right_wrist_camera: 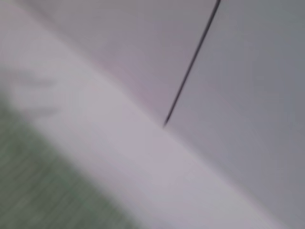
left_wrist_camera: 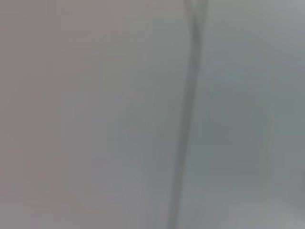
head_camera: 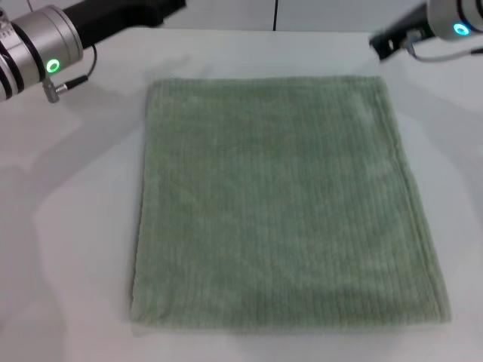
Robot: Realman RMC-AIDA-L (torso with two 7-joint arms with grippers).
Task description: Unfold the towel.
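Observation:
The towel (head_camera: 283, 204) is pale sage-green ribbed cloth lying flat on the white table (head_camera: 68, 226), filling the middle of the head view. Its far edge runs between the two arms. My left gripper (head_camera: 162, 11) is raised at the far left, beyond the towel's far left corner and clear of the cloth. My right gripper (head_camera: 381, 44) is raised at the far right, just beyond the far right corner. A strip of the towel shows in the right wrist view (right_wrist_camera: 38, 191). The left wrist view shows only a pale wall.
A white wall with a dark vertical seam (head_camera: 275, 13) stands behind the table's far edge. White tabletop shows to the left and right of the towel.

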